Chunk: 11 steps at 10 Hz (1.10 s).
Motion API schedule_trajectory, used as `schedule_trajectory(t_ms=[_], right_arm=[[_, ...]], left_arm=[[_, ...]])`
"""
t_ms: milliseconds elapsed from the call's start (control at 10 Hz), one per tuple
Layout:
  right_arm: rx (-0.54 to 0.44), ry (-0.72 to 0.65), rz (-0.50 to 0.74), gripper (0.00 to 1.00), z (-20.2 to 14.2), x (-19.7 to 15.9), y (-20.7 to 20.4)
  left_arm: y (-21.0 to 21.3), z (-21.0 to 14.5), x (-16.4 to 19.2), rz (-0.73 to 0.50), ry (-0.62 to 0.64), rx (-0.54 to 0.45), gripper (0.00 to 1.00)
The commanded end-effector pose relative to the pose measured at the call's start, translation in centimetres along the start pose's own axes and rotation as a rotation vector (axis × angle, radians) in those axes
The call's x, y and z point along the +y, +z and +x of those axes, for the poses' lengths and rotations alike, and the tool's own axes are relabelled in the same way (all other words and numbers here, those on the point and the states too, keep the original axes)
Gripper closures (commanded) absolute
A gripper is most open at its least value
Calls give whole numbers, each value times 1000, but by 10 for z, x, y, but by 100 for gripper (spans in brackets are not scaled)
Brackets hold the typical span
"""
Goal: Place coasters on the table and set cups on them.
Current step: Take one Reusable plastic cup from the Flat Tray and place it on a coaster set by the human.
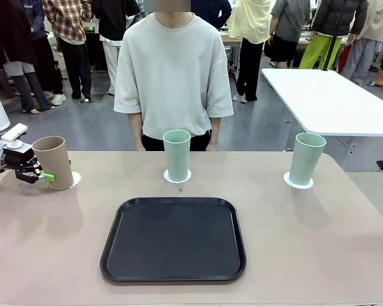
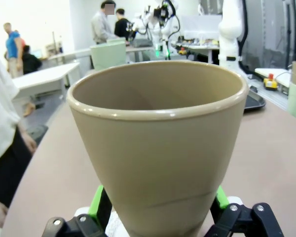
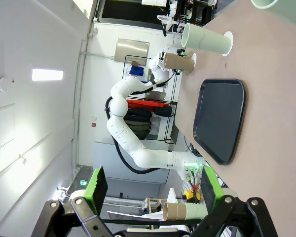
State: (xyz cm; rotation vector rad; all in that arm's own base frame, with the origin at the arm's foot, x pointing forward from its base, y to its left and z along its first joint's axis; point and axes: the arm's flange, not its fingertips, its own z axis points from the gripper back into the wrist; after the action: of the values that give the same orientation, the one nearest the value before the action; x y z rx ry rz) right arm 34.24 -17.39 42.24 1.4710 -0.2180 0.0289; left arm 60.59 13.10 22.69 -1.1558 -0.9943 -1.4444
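Tan cup's (image 2: 158, 148) base (frame-cut), coaster (image 1: 75, 178) half-hidden

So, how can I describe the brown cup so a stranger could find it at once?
Start at the black tray in the middle of the beige table. Look to its far left corner: the brown cup stands there on a white coaster. Both other cups are mint green.

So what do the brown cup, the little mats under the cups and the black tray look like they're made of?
The brown cup looks like matte plastic: a smooth molded wall, a rolled rim with a soft sheen, and a faint seam line near the base. The mats look like thin white paper, flat with scalloped lacy edges. The tray looks like black plastic with a dull, slightly textured surface and a raised rounded rim, though rubber coating can't be ruled out.
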Motion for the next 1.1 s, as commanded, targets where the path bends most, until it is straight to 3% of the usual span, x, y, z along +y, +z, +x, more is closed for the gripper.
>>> schedule_trajectory(t_ms=[0,300,600,900,1000], right_arm=[[0,8,11,0,0,0,0],[0,8,11,0,0,0,0],[0,8,11,0,0,0,0],[0,8,11,0,0,0,0],[0,8,11,0,0,0,0]], left_arm=[[10,-1,5,-23,24,52,0],[21,3,4,-29,37,104,0],[43,26,-7,-24,-15,259,0],[63,78,-32,10,-144,388,0],[64,105,-47,30,-181,493,0]])
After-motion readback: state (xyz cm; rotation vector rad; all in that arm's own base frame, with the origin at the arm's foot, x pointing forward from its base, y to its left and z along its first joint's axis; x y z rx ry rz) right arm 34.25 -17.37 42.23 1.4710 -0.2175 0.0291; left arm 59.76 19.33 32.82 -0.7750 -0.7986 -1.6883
